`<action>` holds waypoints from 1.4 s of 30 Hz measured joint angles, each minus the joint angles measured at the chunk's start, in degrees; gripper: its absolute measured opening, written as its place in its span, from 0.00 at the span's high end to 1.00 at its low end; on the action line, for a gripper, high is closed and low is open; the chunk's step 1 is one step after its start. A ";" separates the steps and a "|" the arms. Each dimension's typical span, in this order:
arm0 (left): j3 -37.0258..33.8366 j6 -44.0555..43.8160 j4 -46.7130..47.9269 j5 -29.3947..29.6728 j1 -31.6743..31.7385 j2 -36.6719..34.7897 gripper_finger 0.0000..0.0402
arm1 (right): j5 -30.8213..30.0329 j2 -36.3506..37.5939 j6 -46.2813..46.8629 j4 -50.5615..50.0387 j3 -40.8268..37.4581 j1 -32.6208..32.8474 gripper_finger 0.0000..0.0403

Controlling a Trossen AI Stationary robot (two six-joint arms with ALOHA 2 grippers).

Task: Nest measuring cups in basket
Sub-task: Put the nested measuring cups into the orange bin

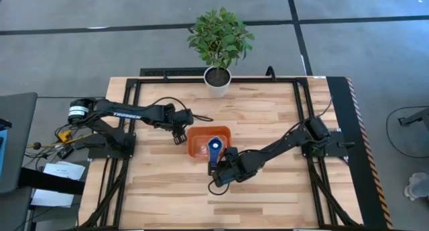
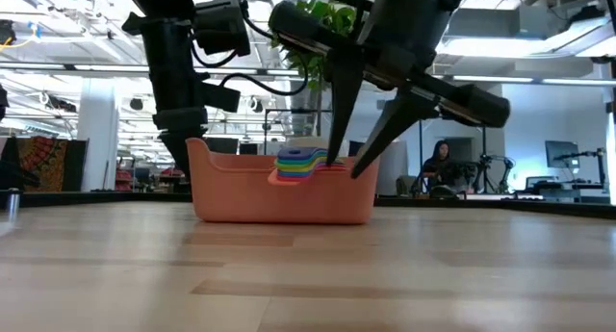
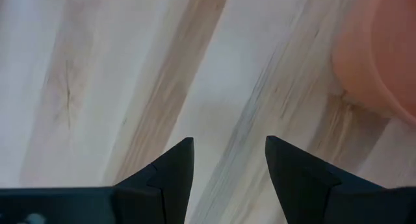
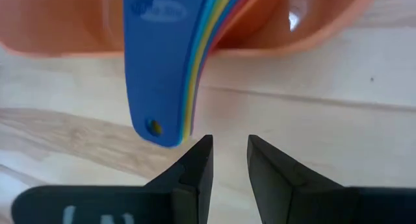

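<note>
The orange basket [image 1: 200, 148] [image 2: 241, 192] stands mid-table. The measuring cups [image 1: 214, 146] sit nested inside it, the dark blue one on top. Their stacked flat handles [image 4: 162, 68] [image 2: 300, 164] stick out over the basket's near rim, with light blue, green, yellow and red edges showing beneath. My right gripper [image 4: 229, 152] [image 1: 217, 167] is open just in front of the handle ends on the near side, pointing down, touching nothing. My left gripper [image 3: 229, 152] [image 1: 179, 134] is open above bare wood beside the basket's left end [image 3: 383, 55].
A white pot with a green plant [image 1: 217, 77] stands at the table's far edge. Black frame rails [image 1: 134, 110] run along the left and right sides. Bare wood lies on the near side of the basket. A person [image 2: 439, 164] sits in the room beyond.
</note>
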State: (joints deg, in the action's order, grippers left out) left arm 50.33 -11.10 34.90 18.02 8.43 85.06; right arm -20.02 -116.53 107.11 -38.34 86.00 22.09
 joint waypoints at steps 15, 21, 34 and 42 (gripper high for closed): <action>0.00 1.95 -1.03 0.26 -0.02 0.00 0.55 | 0.61 0.00 -8.09 7.09 -0.02 -4.18 0.71; 0.00 2.52 -0.31 0.31 -0.02 0.00 0.55 | 1.77 0.00 -5.81 5.26 -0.02 -2.63 0.71; 0.00 4.49 -0.16 0.64 0.06 0.00 0.55 | 0.57 0.00 2.60 -0.46 -0.02 1.90 0.71; 0.00 5.53 0.30 0.61 1.41 0.00 0.55 | 3.70 -4.09 0.87 4.00 -0.11 -0.86 0.71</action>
State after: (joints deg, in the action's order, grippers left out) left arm 50.33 -5.57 35.20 18.63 9.83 85.06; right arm -16.33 -120.62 107.98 -34.34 85.89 21.24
